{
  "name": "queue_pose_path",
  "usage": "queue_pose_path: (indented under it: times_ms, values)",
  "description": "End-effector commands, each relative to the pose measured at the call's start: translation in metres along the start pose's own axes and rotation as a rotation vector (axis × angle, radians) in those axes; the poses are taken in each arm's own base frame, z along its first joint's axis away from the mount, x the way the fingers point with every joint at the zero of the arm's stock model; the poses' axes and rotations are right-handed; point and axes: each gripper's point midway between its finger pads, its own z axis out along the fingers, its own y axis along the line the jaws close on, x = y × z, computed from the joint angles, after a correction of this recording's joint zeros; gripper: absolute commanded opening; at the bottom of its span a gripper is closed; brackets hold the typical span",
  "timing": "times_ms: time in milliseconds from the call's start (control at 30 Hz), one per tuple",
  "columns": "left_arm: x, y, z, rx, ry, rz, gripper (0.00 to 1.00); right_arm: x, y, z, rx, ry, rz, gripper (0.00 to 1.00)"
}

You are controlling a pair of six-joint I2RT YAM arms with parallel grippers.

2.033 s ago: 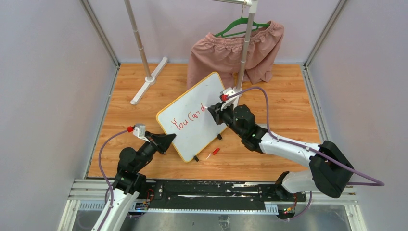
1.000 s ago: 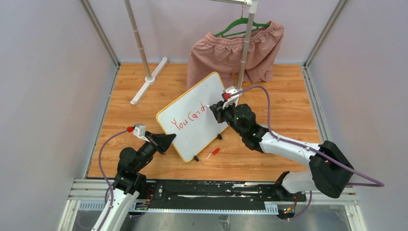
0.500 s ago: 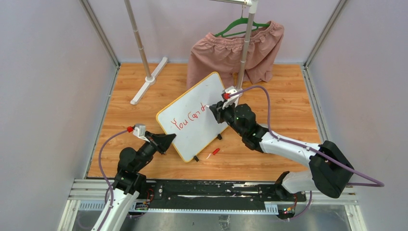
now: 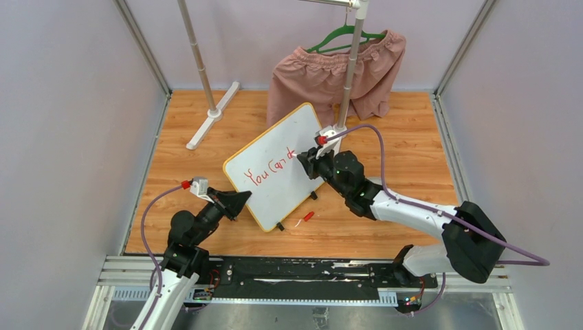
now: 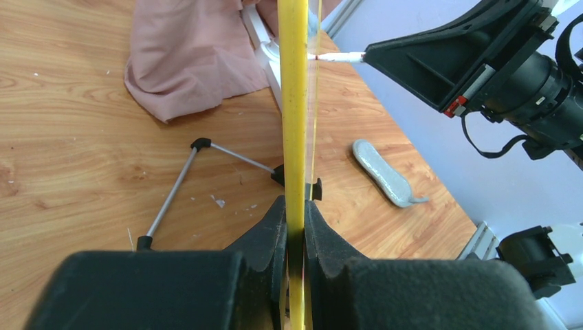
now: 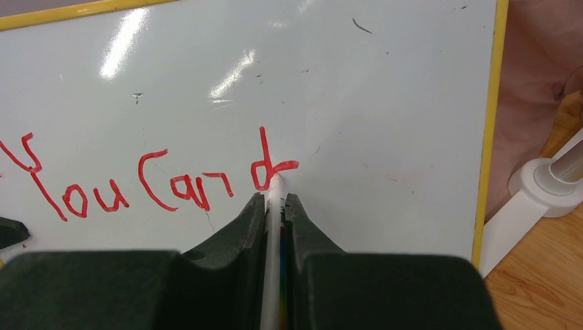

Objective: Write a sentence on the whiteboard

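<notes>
The whiteboard (image 4: 278,161), white with a yellow-orange frame, stands tilted on the wooden floor. My left gripper (image 4: 240,199) is shut on its near edge, seen edge-on in the left wrist view (image 5: 294,103). The red sentence (image 4: 269,170) reads "You Can d" with a short stroke after the d (image 6: 158,182). My right gripper (image 6: 275,199) is shut on a white marker (image 6: 273,227) whose red tip touches the board by the d. The marker tip also shows in the left wrist view (image 5: 337,57).
A red marker cap (image 4: 308,216) lies on the floor below the board. Pink shorts (image 4: 337,72) hang on a green hanger from a metal rack, whose foot (image 4: 213,113) lies at the back left. A grey object (image 5: 381,172) lies on the floor beside the board.
The right gripper has moved the marker a little down and left on the board, adding a short red stroke after the d. The left arm and board have not moved.
</notes>
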Motion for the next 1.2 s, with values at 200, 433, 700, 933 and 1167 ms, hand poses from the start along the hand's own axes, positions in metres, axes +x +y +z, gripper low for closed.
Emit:
queue_pose_path:
  times_ms: [200,433,700,933,1167]
  values:
    - [0.036,0.020,-0.004,-0.021,0.083,0.035,0.00,0.017,-0.018,-0.010,0.087,0.047,-0.008,0.00]
    - [0.037,0.020,-0.004,-0.020,0.084,0.035,0.00,0.007,-0.027,-0.004,0.109,0.035,-0.004,0.00]
    - [0.037,0.020,-0.004,-0.020,0.085,0.034,0.00,-0.012,-0.023,0.005,0.095,-0.005,-0.011,0.00]
    - [0.036,0.020,-0.004,-0.020,0.083,0.035,0.00,-0.020,-0.019,0.010,0.078,-0.020,-0.013,0.00]
    - [0.036,0.019,-0.004,-0.019,0.081,0.035,0.00,-0.014,-0.012,0.006,0.046,-0.005,0.003,0.00]
